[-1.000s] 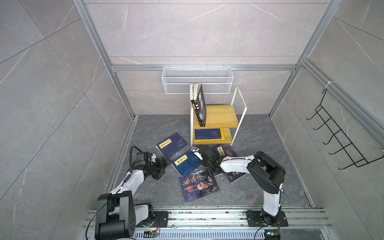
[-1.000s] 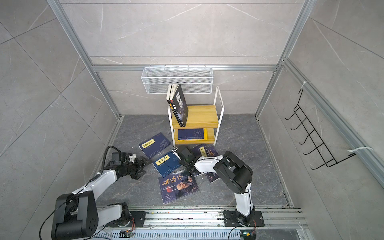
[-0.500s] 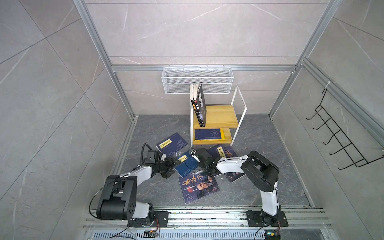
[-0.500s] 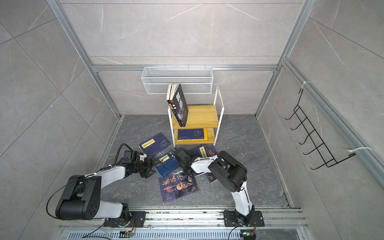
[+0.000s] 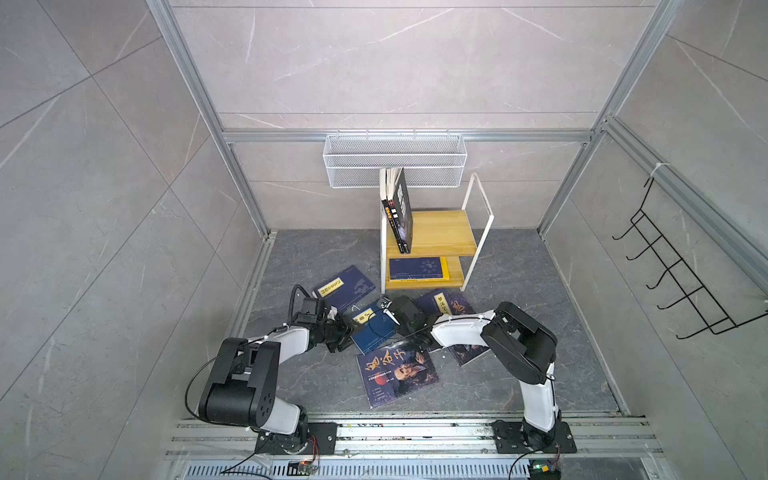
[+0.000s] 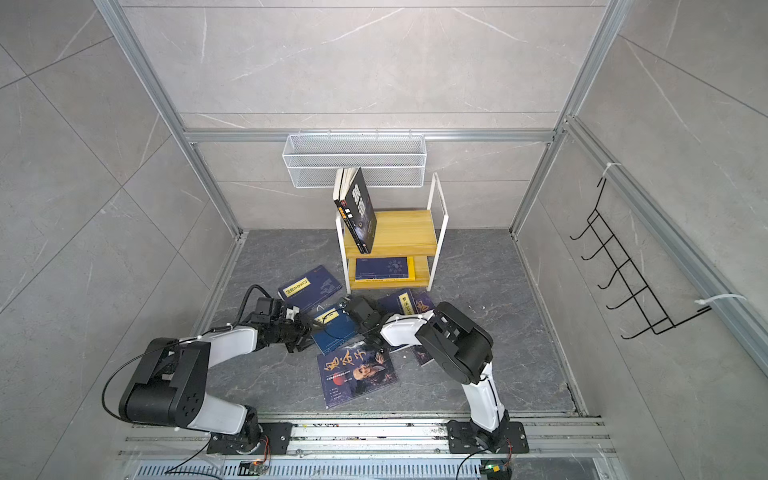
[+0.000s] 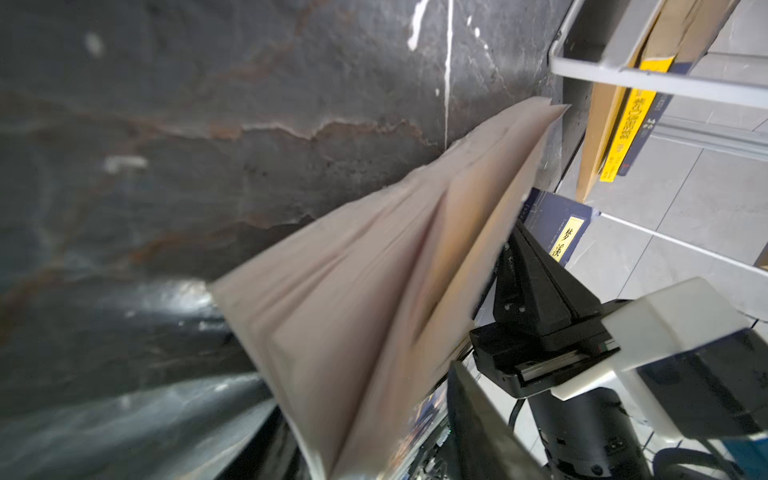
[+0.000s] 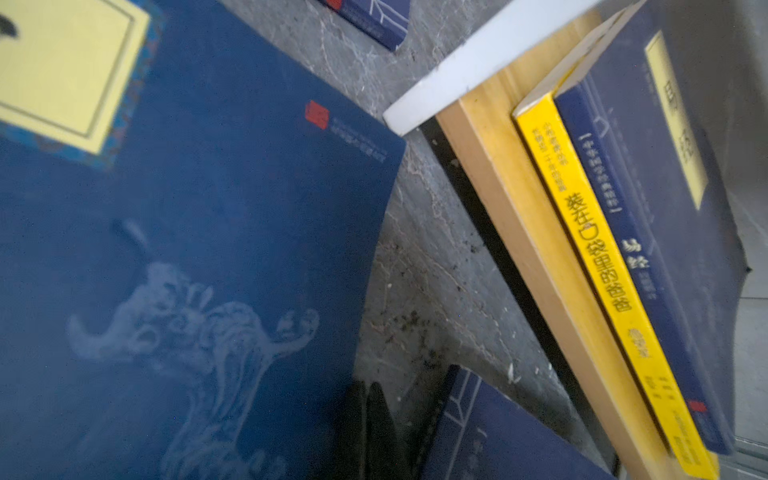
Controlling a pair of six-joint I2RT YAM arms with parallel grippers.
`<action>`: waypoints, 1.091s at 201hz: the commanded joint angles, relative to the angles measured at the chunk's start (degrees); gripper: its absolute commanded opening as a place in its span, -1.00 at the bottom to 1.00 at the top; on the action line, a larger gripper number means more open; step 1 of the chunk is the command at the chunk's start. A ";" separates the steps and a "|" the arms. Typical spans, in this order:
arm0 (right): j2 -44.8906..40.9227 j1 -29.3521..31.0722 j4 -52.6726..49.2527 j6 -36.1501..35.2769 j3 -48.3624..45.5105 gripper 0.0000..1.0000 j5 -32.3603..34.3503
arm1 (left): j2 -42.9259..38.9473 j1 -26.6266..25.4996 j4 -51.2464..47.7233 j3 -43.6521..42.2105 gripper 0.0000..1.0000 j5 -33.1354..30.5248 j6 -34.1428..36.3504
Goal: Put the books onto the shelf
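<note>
- Walls point(image 5: 395, 62): large pale grey tiles with faint white veining, on three sides.
- Aluminium frame posts point(image 5: 199, 104) run up the corners.
- Floor point(image 5: 540, 316): dark grey marbled stone.
- White wire mesh basket point(image 5: 395, 166) hangs on the back wall.
- Black wire hook rack point(image 5: 673, 282) is on the right-hand wall.
- Light is even, probably from overhead.

A: How many lie on the floor point(image 5: 519, 291)?
B: Five: three yellow-labelled books point(image 5: 344, 286) point(image 5: 376, 336) point(image 5: 444, 301) and two calligraphy books point(image 5: 397, 370).
A: On the shelf point(image 5: 424, 284)?
B: Lower tier point(image 5: 455, 270), two lying flat, a navy book point(image 5: 415, 268) over a yellow book point(image 8: 602, 266). Upper tier point(image 5: 444, 232), at least two standing; the black book point(image 5: 402, 212) leans foremost.
A: The rest?
B: One wire basket point(image 5: 395, 160), one hook rack point(image 5: 673, 286), two arms: left arm point(image 5: 286, 338), right arm point(image 5: 457, 332).
</note>
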 commanded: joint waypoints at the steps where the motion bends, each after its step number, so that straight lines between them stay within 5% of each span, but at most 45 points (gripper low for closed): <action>1: 1.71 1.40 -3.73 1.61 0.36 -1.00 -2.49 | -2.58 -0.63 0.27 2.03 -0.21 1.59 -0.18; 56: -1.63 1.96 -1.19 2.31 -2.77 -1.00 -0.82 | -4.95 -0.63 -0.08 3.30 -1.00 2.79 1.18; 97: -10.83 2.71 5.46 2.95 -9.38 -0.99 3.39 | -7.44 -0.37 0.63 4.25 -1.00 4.82 3.26; 129: -21.00 3.90 10.97 3.52 -16.78 -0.76 6.00 | -9.38 -0.29 0.90 5.73 -1.00 10.04 5.76; 155: -29.69 5.54 13.24 2.82 -21.95 -0.48 8.64 | -11.25 1.05 0.44 6.90 -1.00 15.50 6.15; 185: -37.78 7.91 18.78 -1.80 -27.80 0.09 9.74 | -13.29 3.13 0.31 7.76 -1.00 19.04 5.86; 219: -43.21 11.85 21.09 -11.81 -31.32 0.19 8.64 | -14.27 5.06 0.36 9.09 -1.00 22.96 5.05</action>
